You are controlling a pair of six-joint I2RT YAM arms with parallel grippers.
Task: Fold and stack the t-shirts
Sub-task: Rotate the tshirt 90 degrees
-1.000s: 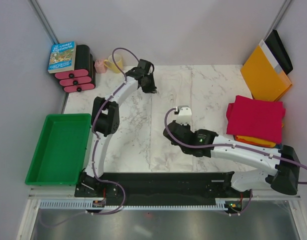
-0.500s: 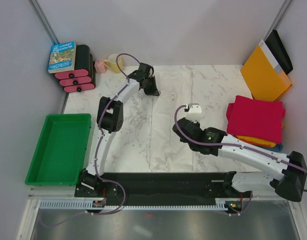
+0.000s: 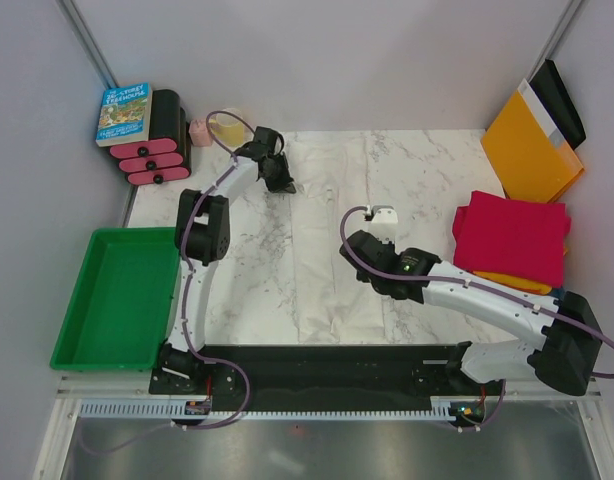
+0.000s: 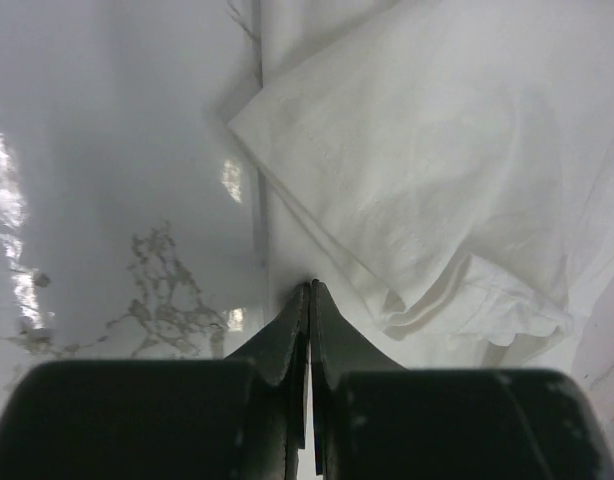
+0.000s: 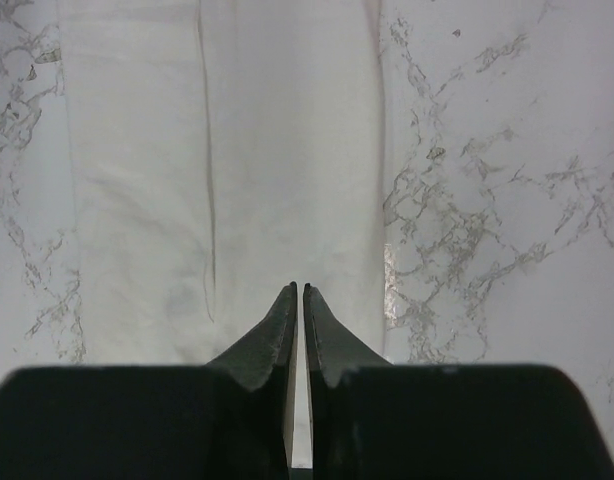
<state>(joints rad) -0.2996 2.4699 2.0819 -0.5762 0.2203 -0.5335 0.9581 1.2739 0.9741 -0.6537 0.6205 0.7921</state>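
The white t-shirt (image 3: 332,250) lies on the marble table as a long strip running from the far edge to the near one. My left gripper (image 3: 283,188) is shut at the strip's far left edge. In the left wrist view its tips (image 4: 310,284) rest against the cloth beside a bunched fold of the shirt (image 4: 437,150); whether any cloth is pinched does not show. My right gripper (image 3: 380,215) hovers shut over the strip's right side, and nothing shows between its tips (image 5: 298,286) above the flat shirt (image 5: 267,150). A folded crimson shirt (image 3: 510,238) tops an orange one (image 3: 507,282) at the right.
An orange-yellow envelope (image 3: 532,150) leans in the far right corner. A green tray (image 3: 117,232) sits off the table's left edge. A book (image 3: 124,112), a black and pink rack (image 3: 152,160) and a yellow mug (image 3: 227,125) stand at the far left.
My left gripper has moved left along the shirt's far edge and its jaws have closed. The right arm has shifted slightly right and farther out.
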